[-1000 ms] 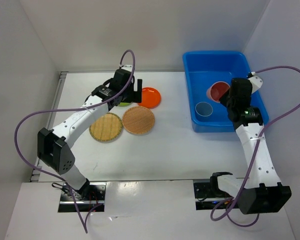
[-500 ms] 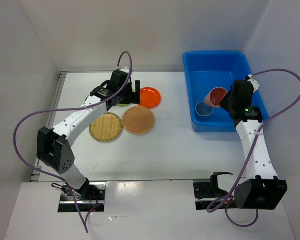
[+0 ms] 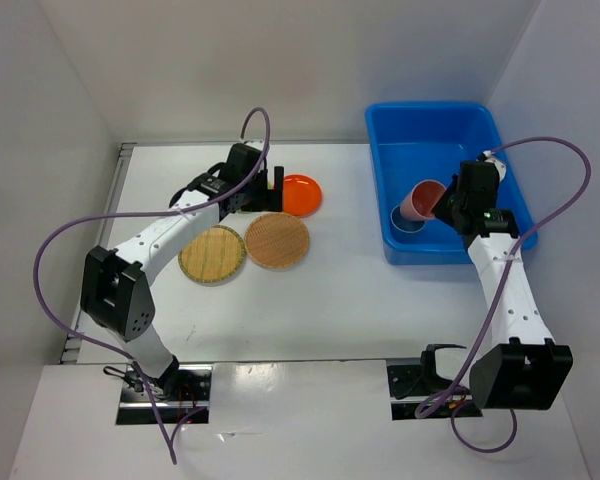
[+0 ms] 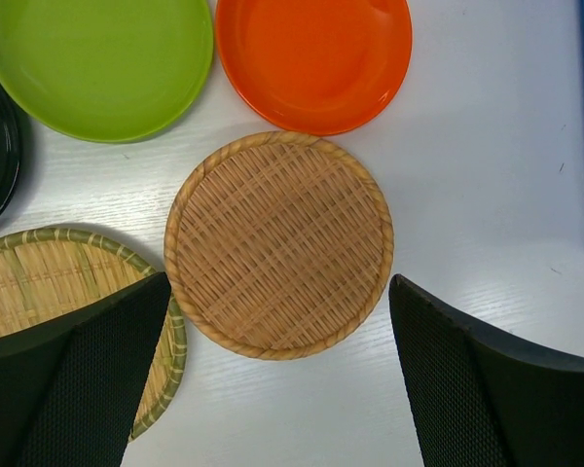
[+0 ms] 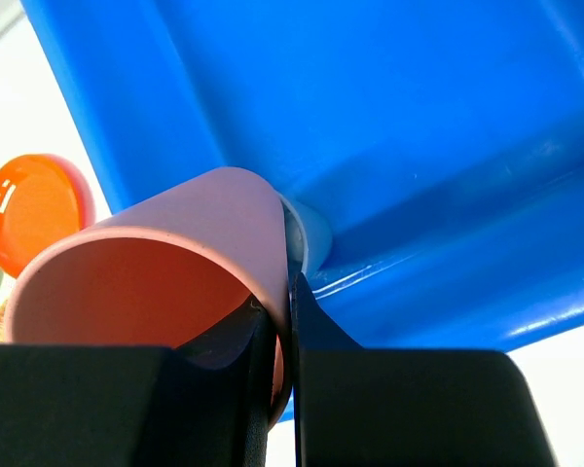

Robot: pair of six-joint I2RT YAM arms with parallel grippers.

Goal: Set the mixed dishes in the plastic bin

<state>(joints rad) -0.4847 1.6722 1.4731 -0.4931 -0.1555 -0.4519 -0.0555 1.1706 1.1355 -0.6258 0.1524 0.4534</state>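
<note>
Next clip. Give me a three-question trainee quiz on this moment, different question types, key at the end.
1. True or false: the right gripper is shut on the wall of the pink cup.
2. In the left wrist view, which dish shows between the open fingers of the left gripper? A) orange plate B) tan-rimmed woven tray C) black plate
3. Fill in: the blue cup sits inside the ____.
Key: 1 true; 2 B; 3 plastic bin.

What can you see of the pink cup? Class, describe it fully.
The pink cup is a plain, smooth, plastic-looking tumbler, pink outside, redder inside, and looks empty. It is tilted rather than upright and held inside the blue bin, partly over the blue cup. The right gripper pinches its wall at the rim, one finger inside and one outside.
</note>
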